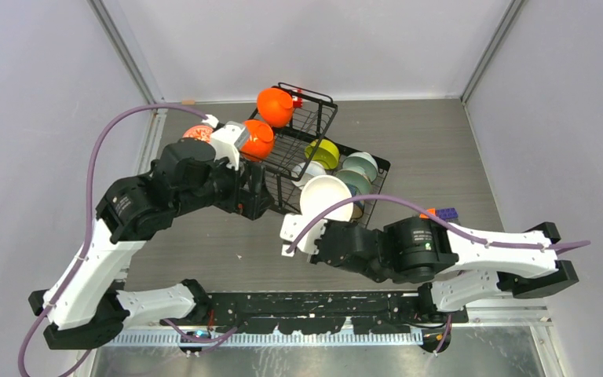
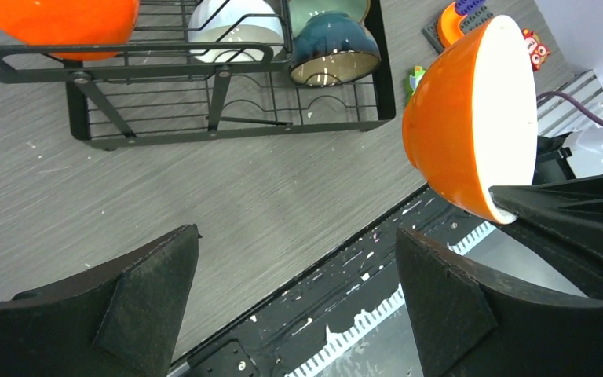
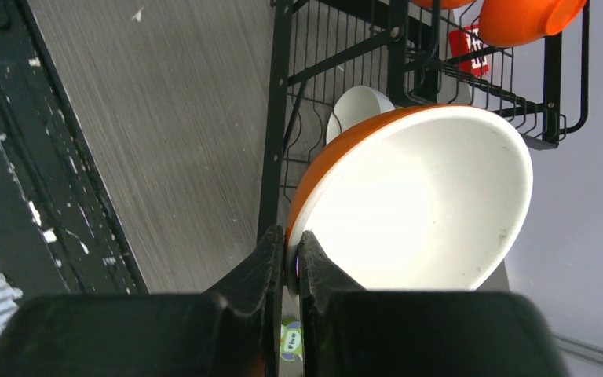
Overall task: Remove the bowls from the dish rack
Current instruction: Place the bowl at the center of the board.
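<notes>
The black wire dish rack (image 1: 314, 137) stands mid-table, with two orange bowls (image 1: 275, 106) on its raised upper basket. Lime-yellow (image 1: 323, 151), pale mint (image 1: 359, 165) and dark bowls (image 2: 334, 47) sit in the lower tier, and a white one (image 3: 357, 106) is there too. My right gripper (image 3: 292, 251) is shut on the rim of an orange bowl with a white inside (image 3: 416, 204), held tilted just in front of the rack (image 3: 279, 118). My left gripper (image 2: 294, 290) hangs open and holds nothing over the table left of that bowl (image 2: 455, 133).
A red-patterned bowl (image 1: 198, 133) sits on the table left of the rack. Flat toy blocks (image 1: 440, 213) lie to the rack's right. A red tag (image 3: 471, 51) hangs on the upper basket. The black base rail (image 1: 322, 306) runs along the near edge.
</notes>
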{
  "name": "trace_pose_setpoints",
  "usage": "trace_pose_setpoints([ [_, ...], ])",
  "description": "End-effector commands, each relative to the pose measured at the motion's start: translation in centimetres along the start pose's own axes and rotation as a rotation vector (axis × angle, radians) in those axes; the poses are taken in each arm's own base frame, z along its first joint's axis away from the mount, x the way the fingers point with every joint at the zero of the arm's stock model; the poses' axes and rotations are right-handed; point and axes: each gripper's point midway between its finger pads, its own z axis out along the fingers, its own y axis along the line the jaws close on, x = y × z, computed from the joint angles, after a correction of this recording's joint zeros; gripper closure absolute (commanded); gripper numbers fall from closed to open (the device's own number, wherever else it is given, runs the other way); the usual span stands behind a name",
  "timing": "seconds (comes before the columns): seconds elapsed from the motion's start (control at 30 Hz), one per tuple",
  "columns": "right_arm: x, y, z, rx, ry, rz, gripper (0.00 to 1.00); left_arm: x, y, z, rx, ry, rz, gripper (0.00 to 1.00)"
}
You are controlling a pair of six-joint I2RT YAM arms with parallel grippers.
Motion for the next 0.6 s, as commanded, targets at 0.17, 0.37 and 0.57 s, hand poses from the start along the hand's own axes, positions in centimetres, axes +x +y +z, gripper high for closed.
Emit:
trace_pose_setpoints([
  [0.17,0.4,3.0,0.1,-0.097,0.063,-0.239,0.99,-1.4,-0.2,-2.6,0.008,-0.034,0.036,0.00],
  [0.37,0.5,4.9,0.1,-0.138,0.083,-0.316,0.99,-0.6,-2.1,-0.2,0.029,0.071,0.129,0.00],
  [0.57,0.7,5.2,0.0,-0.152,0.090,-0.310,0.99,1.1,-3.7,2.1,-0.033,0.174,0.279,0.05],
])
